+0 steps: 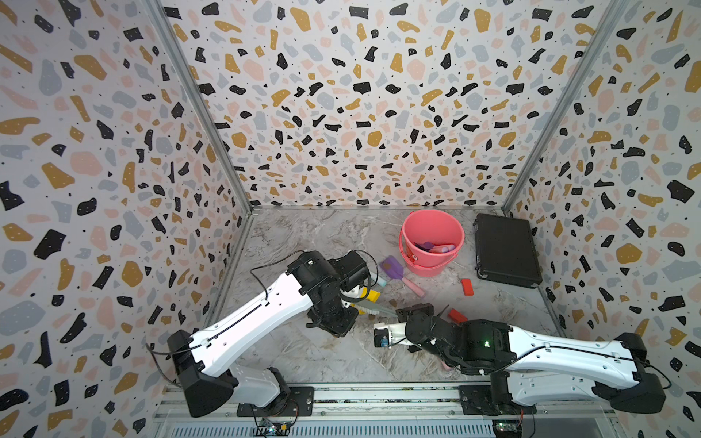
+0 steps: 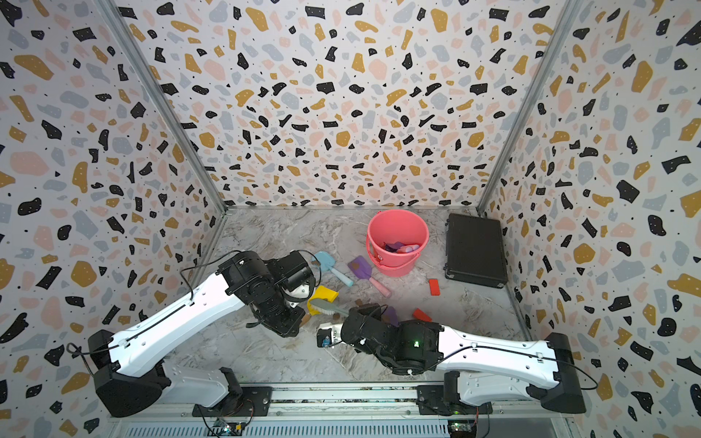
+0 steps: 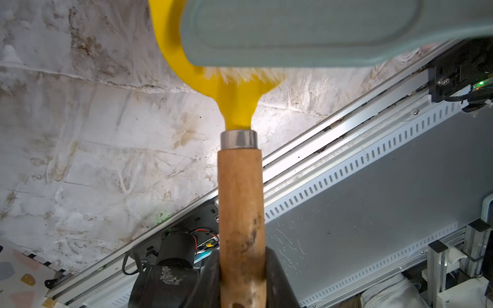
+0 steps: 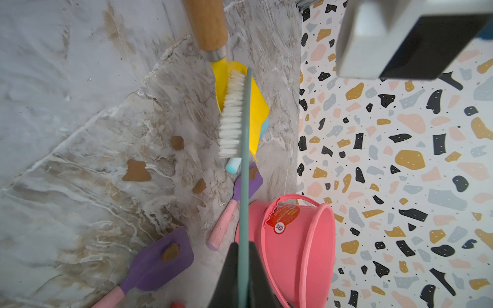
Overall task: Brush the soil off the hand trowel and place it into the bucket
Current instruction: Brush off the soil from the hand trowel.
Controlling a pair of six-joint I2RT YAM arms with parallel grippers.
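Grips trowel (image 3: 241, 200) in left gripper (image 3: 241, 272), brush (image 4: 245, 186) in right gripper (image 4: 244, 269) — lays bristles (image 4: 232, 114) on blade (image 4: 258, 106). Finds soil (image 4: 136, 172) on table (image 4: 66, 106); leaves bucket (image 4: 301, 253) drop undone — roughly midway.

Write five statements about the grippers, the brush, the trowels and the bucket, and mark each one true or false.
1. The left gripper holds the yellow trowel by its wooden handle. True.
2. The right gripper is empty. False: its jaws are shut on the handle of the brush.
3. The brush's white bristles lie against the yellow blade. True.
4. The bucket lies tipped over and empty. False: it stands upright with purple and pink tools inside.
5. The purple trowel beside the bucket is clean. False: a brown blob of soil sits on its blade.
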